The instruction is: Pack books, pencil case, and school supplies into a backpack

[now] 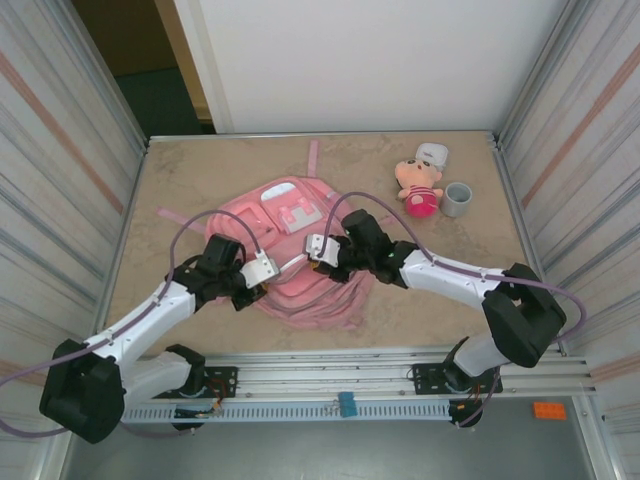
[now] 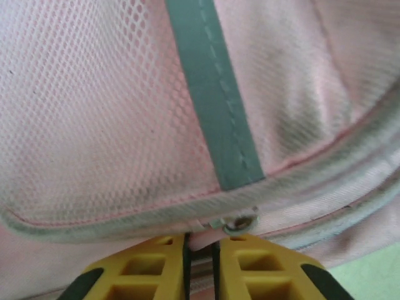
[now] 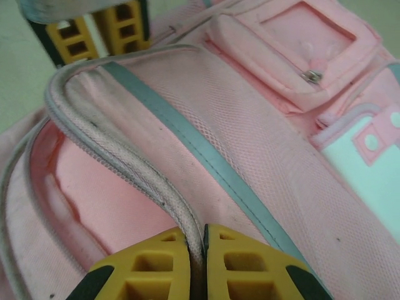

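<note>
The pink backpack lies flat in the middle of the table, its main compartment unzipped and its pink lining showing. At the bag's near left side my left gripper is closing on the pink zipper pull, just below the metal slider. My right gripper is shut on the pale zipper edge of the opening. In the right wrist view the left gripper sits at the far end of that opening. The books, pencil case and school supplies are out of view.
A pink plush doll and a grey cup stand at the back right. Backpack straps trail toward the back and the left. Metal walls close in the table on both sides.
</note>
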Robot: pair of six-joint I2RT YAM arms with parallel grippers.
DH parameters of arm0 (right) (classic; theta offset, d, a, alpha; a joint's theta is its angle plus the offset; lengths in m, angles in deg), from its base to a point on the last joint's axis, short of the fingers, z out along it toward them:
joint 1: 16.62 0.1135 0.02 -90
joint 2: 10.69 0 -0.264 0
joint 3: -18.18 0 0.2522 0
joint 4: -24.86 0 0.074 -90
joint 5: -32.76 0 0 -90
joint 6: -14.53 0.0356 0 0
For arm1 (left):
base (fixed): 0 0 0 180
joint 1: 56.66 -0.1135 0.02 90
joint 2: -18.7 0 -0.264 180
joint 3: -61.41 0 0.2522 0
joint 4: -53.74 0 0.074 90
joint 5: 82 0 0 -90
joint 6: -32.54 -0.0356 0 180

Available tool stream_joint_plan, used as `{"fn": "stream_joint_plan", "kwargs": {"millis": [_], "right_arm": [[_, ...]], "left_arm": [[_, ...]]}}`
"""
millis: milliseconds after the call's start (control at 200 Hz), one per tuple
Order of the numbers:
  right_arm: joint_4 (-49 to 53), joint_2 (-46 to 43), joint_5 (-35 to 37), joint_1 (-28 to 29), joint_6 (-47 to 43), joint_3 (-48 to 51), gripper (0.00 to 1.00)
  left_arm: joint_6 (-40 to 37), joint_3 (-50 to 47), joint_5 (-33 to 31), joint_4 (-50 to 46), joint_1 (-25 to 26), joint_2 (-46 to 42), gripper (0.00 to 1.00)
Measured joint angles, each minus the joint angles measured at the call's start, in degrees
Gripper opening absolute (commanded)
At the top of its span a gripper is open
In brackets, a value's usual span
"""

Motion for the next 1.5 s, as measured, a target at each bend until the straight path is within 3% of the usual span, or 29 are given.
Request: {"fn": "stream_joint_plan", "kwargs": {"millis": [266, 401, 471, 531, 677, 782, 942, 1248, 1373, 1498], "right_arm": [[-1.4, -0.1, 1.9, -1.1, 2.6, 0.7, 0.00], [-2.8, -0.3, 1.7, -1.6, 2.8, 1.9, 0.00], [-2.4, -1.3, -0.8, -2.8, 1.2, 2.8, 0.01], [-0.3, -2.4, -4.0, -4.4, -1.1, 3.0, 0.01], [5.2, -2.9, -10.7, -8.8, -7.6, 1.3, 0.02], [8.4, -2.9, -12.1, -10.2, -12.3, 0.6, 0.02], [13.0, -2.9, -14.4, -12.7, -17.2, -1.6, 0.03], [17.3, -1.9, -16.2, -14.4, -20.3, -4.3, 0.03], [17.6, -1.9, -17.1, -15.0, -20.6, -4.3, 0.03], [17.6, -1.5, -17.7, -16.5, -20.6, -4.3, 0.04]], "left_arm": [[8.3, 0.0, 2.2, -0.3, 6.2, -2.0, 0.07], [13.1, 0.0, 3.4, -0.2, 8.2, -4.1, 0.24], [13.4, 0.0, 3.5, 0.3, 8.8, -6.4, 0.50], [11.5, 0.1, 2.7, 0.4, 9.0, -9.0, 0.62], [1.5, 0.5, 0.0, 0.0, 7.2, -12.4, 0.73], [-7.9, 0.8, 0.1, 0.5, 2.2, -11.2, 0.77], [-19.9, 4.2, 2.2, 1.8, -2.3, -2.5, 0.76], [-28.8, 6.9, 6.8, 8.3, 2.0, 8.5, 0.75], [-30.0, 7.6, 7.3, 10.8, 4.8, 12.9, 0.44], [-29.3, 8.0, 7.5, 11.9, 6.9, 15.1, 0.19]]}}
